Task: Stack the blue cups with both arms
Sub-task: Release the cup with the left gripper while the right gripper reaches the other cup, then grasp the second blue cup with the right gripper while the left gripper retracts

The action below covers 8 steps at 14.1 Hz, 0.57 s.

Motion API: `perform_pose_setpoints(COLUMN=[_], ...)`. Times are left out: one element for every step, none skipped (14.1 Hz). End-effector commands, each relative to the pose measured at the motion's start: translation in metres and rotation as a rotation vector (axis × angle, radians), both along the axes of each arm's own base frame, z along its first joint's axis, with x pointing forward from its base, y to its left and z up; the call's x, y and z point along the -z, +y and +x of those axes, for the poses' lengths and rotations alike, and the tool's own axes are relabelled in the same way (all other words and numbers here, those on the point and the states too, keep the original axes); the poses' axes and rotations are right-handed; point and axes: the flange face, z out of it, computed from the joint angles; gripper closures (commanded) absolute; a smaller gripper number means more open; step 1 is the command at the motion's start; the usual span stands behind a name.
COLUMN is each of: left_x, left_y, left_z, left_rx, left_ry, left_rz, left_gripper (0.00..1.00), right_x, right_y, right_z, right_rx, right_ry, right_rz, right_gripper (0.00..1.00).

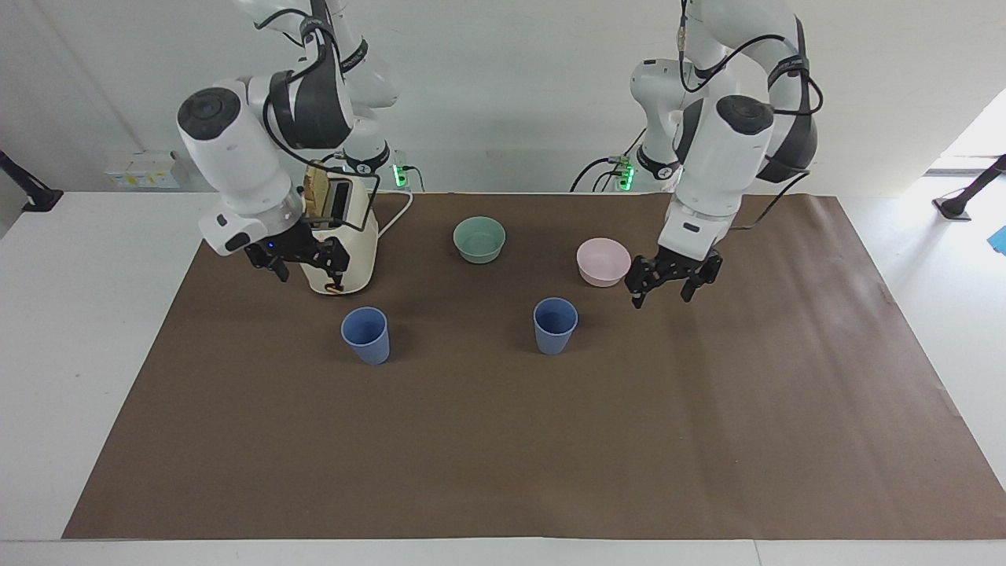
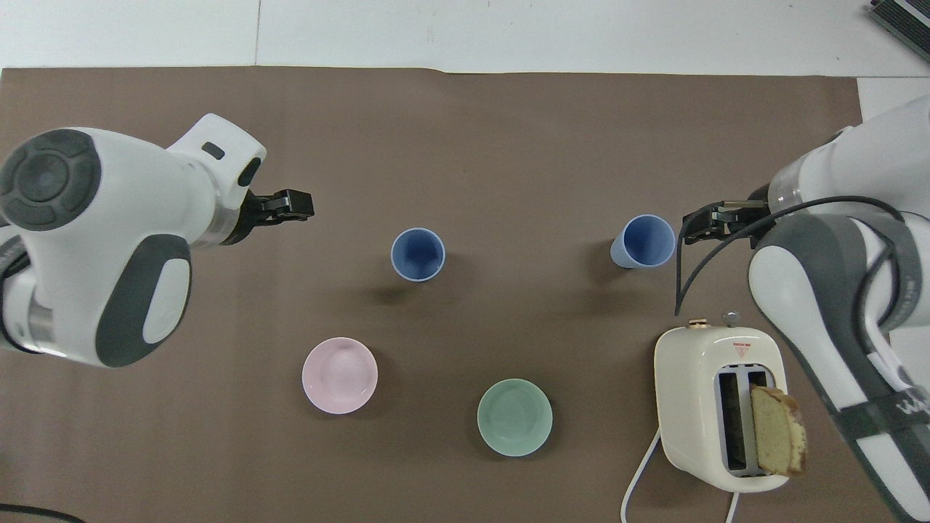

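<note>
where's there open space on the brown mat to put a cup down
Widest bare patch: the brown mat from the two blue cups out to its edge farthest from the robots. Also bare between the cups. Crowded nearer the robots: toaster, teal bowl, pink bowl, with the right claw and left claw held well above there.

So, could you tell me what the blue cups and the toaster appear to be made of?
Both blue cups look like matte plastic: thin walls, even colour, no glare. The toaster seems to have a glossy cream shell, enamelled metal or plastic, judging by its soft highlights; which one cannot be told.
</note>
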Motion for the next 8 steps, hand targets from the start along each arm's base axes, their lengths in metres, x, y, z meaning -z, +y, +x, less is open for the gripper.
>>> perform_pose_setpoints(left_x=[-0.009,-0.014,-0.018,-0.022,-0.026,-0.031,-0.036,-0.049], left_y=[0.044,0.057,0.069,0.083,0.096,0.11,0.118,0.124], left_z=[-0.007,-0.01,-0.011,-0.012,-0.013,-0.015,-0.016,-0.017], left_rx=[0.077,0.103,0.117,0.131,0.157,0.164,0.174,0.182], left_ry=[0.044,0.055,0.063,0.068,0.07,0.074,0.078,0.08], left_rz=[0.042,0.05,0.054,0.058,0.064,0.065,0.068,0.069], left_gripper=[0.0,0.0,0.0,0.0,0.0,0.0,0.0,0.0], right_x=[0.04,0.051,0.06,0.071,0.079,0.083,0.09,0.1], right_y=[0.006,0.006,0.006,0.01,0.016,0.019,0.02,0.021], right_z=[0.005,0.007,0.008,0.005,0.003,0.004,0.005,0.005], right_rx=[0.013,0.014,0.014,0.009,0.001,-0.003,-0.004,-0.004], right_ry=[0.001,0.005,0.013,0.032,0.048,0.047,0.03,0.022], right_rz=[0.03,0.034,0.035,0.035,0.035,0.036,0.04,0.042], right_gripper=[0.0,0.0,0.0,0.0,0.0,0.0,0.0,0.0])
